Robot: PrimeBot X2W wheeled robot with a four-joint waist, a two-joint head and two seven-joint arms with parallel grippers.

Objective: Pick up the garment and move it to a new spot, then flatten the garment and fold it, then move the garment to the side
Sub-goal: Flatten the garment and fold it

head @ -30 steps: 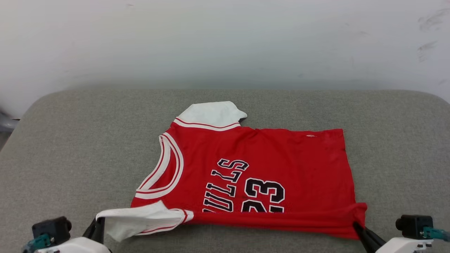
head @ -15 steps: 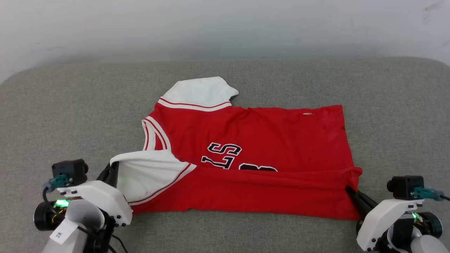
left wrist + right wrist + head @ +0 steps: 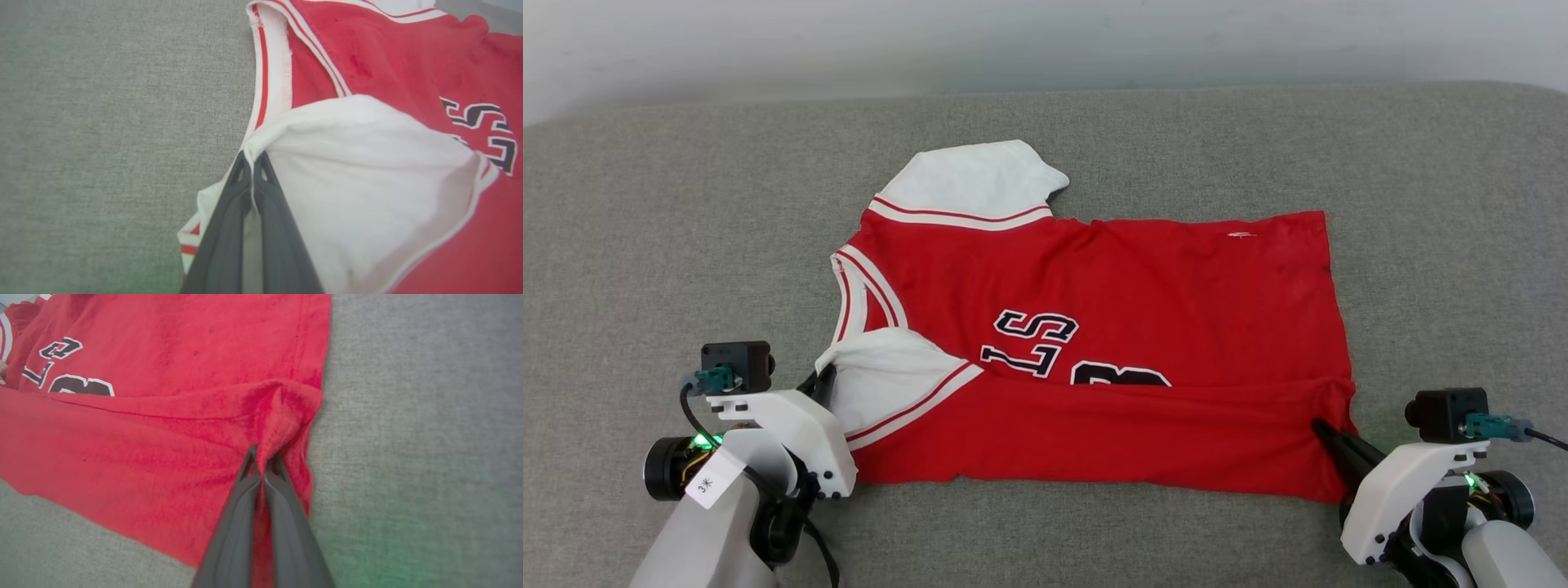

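Note:
The garment (image 3: 1127,302), a red jersey with white sleeve ends and black lettering, lies spread sideways on the grey cushion. Its near long edge is folded up over the body, covering part of the lettering. My left gripper (image 3: 823,377) is shut on the white sleeve end (image 3: 359,171) at the near left corner. In the left wrist view the fingers (image 3: 229,220) pinch the white cloth at their tips. My right gripper (image 3: 1321,429) is shut on the red hem corner (image 3: 282,416) at the near right; that cloth bunches over the fingertips (image 3: 245,486).
The grey cushion (image 3: 645,245) reaches well past the garment on the left, right and far sides. A pale wall (image 3: 1045,41) runs along behind its far edge. A narrow strip of cushion lies between the garment and the near edge of the head view.
Both grippers have carried the near edge of the garment away from me, folding it further over the lettering. The head camera has tilted down, so the whole scene sits higher in view.

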